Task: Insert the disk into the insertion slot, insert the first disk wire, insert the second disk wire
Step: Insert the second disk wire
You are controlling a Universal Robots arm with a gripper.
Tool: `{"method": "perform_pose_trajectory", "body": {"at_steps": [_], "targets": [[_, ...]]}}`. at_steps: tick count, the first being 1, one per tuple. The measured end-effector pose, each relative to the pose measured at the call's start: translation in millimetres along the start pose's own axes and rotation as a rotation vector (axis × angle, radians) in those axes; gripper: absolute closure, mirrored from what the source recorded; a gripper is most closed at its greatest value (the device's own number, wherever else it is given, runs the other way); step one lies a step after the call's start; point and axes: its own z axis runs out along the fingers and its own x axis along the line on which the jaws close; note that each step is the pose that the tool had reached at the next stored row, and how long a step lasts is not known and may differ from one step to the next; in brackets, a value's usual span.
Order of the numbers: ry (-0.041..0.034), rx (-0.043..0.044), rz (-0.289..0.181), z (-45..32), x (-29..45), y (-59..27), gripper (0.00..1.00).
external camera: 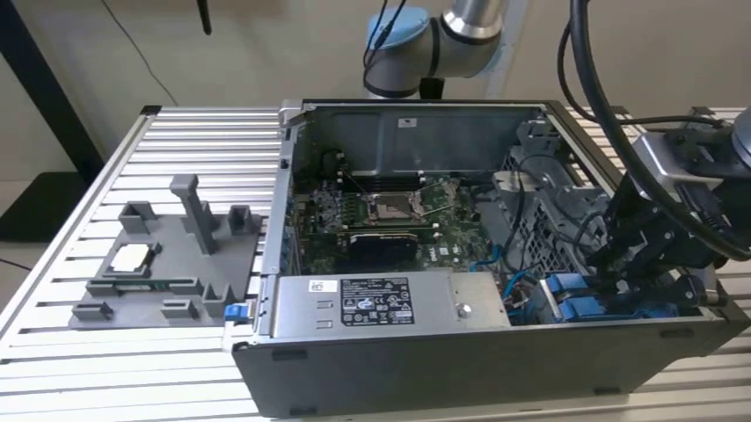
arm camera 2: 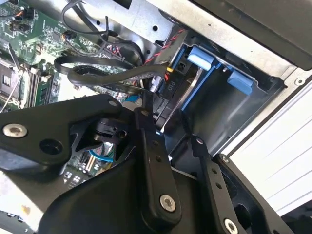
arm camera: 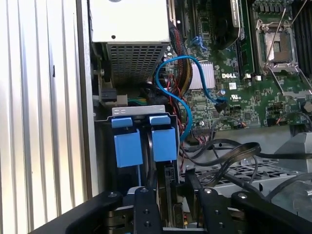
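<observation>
The disk (arm camera 2: 189, 92) sits edge-up in the insertion slot (arm camera 2: 243, 105) of the drive cage, its blue carrier (arm camera: 163, 141) showing beside a second blue fitting (arm camera: 127, 146). In the exterior view the blue carrier (external camera: 575, 306) lies at the case's lower right corner. My gripper (arm camera 2: 170, 129) hangs right over it, fingers (arm camera 2: 146, 126) on either side of a black disk wire connector (arm camera 2: 165, 90) with red, yellow and black leads, pressed against the disk's end. In the first wrist view the gripper (arm camera: 169, 183) brackets the same connector (arm camera: 168, 173). In the exterior view the gripper (external camera: 622, 281) reaches down into the cage.
The open computer case (external camera: 388, 369) holds the motherboard (external camera: 388, 215) and a grey power-supply box (external camera: 388, 303). A blue data cable (arm camera: 178, 97) and black cable bundles (arm camera: 229, 148) run close by the cage. A grey fixture (external camera: 164, 264) rests on the slatted table at the exterior view's left.
</observation>
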Motion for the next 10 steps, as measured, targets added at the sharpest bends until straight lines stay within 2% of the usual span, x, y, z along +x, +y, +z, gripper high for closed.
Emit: {"method": "perform_pose_trajectory", "body": {"at_steps": [10], "targets": [[-0.0007,-0.0001,0.000,-3.0,-0.5,0.5,0.63]]}}
